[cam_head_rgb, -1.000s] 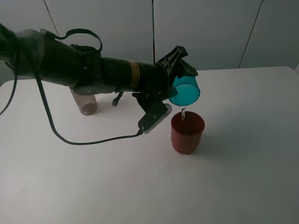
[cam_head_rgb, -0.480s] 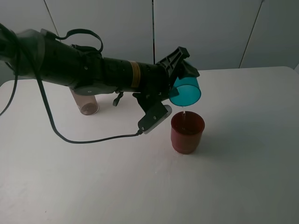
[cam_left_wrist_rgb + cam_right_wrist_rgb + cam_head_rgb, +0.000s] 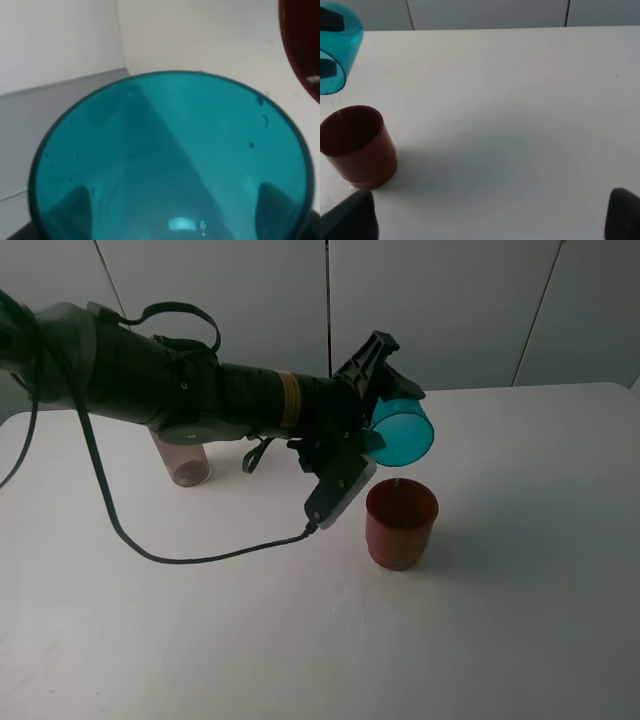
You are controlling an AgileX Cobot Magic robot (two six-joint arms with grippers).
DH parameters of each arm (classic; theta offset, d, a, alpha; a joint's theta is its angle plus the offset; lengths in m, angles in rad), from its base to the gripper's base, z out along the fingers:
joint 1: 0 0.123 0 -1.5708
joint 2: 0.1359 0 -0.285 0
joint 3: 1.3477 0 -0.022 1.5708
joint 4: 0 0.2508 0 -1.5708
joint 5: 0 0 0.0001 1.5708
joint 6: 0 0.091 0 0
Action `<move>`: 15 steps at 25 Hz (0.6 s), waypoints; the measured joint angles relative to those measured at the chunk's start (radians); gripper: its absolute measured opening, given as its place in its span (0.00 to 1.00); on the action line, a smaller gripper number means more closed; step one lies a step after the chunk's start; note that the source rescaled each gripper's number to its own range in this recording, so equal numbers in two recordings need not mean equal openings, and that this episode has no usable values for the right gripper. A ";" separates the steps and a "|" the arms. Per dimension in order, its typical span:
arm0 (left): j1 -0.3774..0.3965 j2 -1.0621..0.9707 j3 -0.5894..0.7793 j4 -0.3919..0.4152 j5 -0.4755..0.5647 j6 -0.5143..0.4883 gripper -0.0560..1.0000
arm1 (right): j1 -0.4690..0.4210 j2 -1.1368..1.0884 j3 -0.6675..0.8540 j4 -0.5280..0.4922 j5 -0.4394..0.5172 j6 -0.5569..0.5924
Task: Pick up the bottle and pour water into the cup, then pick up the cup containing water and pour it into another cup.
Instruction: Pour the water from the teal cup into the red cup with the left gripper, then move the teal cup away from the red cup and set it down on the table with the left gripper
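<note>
Left gripper (image 3: 385, 410) has the teal cup (image 3: 402, 433) clamped between its fingers, tipped on its side with the mouth facing down and outward, just above the red cup (image 3: 401, 523). No stream shows between the two in the high view; the wrist view looks straight into the teal cup (image 3: 170, 160) and only a few droplets cling to its wall, so the pour looks about spent.

To finish this well, I'd say hold the lip over the red cup's opening, not its rim, and let the last drips fall before righting the tumbler. Roll it back slowly so nothing flicks onto the table (image 3: 520, 570). The red cup (image 3: 356, 146) stands upright and free, touched by nothing; a faint wet sheen near its base hints that a little may have missed, though that's hard to confirm.

Farther back, the bottle (image 3: 183, 461) stands by the arm, its upper part hidden behind it. Right gripper: only dark tips at the frame's lower corners, apparently spread and holding nothing.
</note>
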 joint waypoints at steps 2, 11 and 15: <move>0.002 0.000 0.000 -0.037 0.000 -0.171 0.34 | 0.000 0.000 0.000 0.000 0.000 0.000; 0.131 0.000 0.000 -0.120 -0.161 -0.977 0.34 | 0.000 0.000 0.000 0.000 0.000 0.000; 0.176 0.043 -0.002 -0.138 -0.241 -1.097 0.34 | 0.000 0.000 0.000 0.000 0.000 0.000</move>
